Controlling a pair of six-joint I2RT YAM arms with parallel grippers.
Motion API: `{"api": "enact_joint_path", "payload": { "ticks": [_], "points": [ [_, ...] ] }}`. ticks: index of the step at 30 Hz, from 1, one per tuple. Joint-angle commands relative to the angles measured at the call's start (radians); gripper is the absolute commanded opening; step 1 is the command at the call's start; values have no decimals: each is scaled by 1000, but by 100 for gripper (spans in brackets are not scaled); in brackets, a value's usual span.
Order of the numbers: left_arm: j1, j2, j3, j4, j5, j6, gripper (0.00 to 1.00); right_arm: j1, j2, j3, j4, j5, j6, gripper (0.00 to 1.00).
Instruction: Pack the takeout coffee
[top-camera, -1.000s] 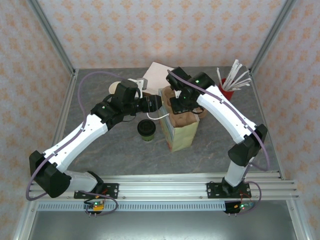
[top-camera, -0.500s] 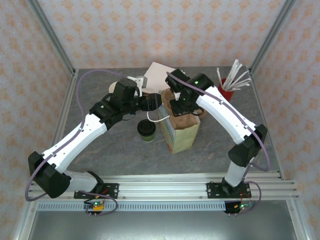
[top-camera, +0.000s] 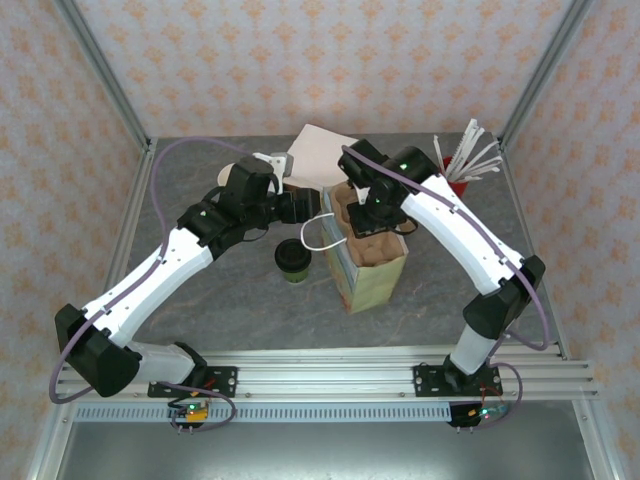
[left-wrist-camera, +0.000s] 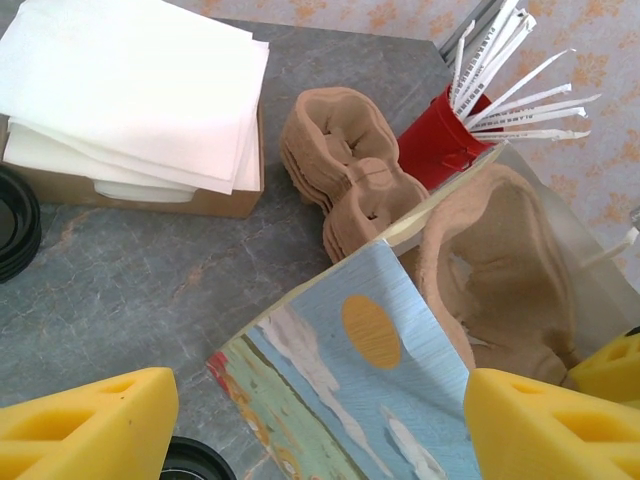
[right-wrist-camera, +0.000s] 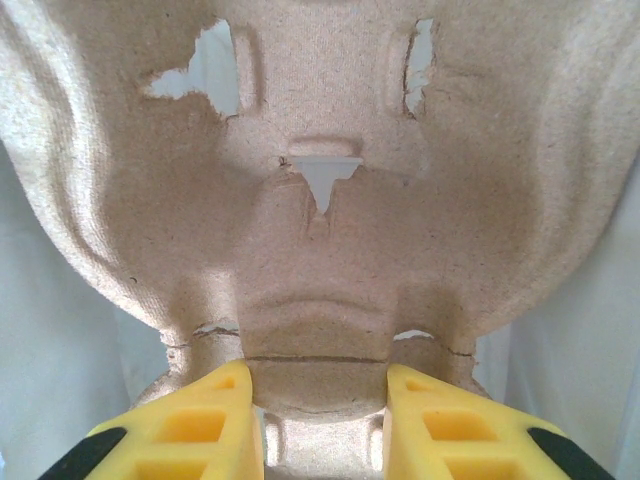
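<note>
Moving roughly level, right end effector (right-wrist-camera: 318, 388) holds pulp carrier (left-wrist-camera: 500, 260) inside paper bag (left-wrist-camera: 330, 390)

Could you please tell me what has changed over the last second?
The right gripper, shut on the cup carrier, has moved it a little along with the paper bag, and the bag's base slid slightly toward the arms. The left gripper stays open around the bag's corner; the coffee cup has not moved.

White napkins (left-wrist-camera: 130, 80) are lying on a cardboard box (left-wrist-camera: 150, 203) at the far middle of the surface (left-wrist-camera: 120, 290). Right of them, a stack of pulp carriers (left-wrist-camera: 335, 160) is resting beside a red cup (left-wrist-camera: 440, 150) that is holding wrapped straws (left-wrist-camera: 510, 70). A paper bag (top-camera: 372, 275) is standing nearer, holding another pulp carrier (right-wrist-camera: 320, 200).
</note>
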Motion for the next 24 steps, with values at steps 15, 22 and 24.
{"api": "enact_joint_path", "payload": {
  "ticks": [15,22,24],
  "points": [
    [-18,100,104,-10,10,35,72,8,-30,85,-103,-25,5,30],
    [-18,136,125,-13,-10,40,71,7,-43,1,-74,-41,3,30],
    [-18,134,124,-15,-15,43,71,7,-46,-34,-62,-34,-1,30]
  ]
}}
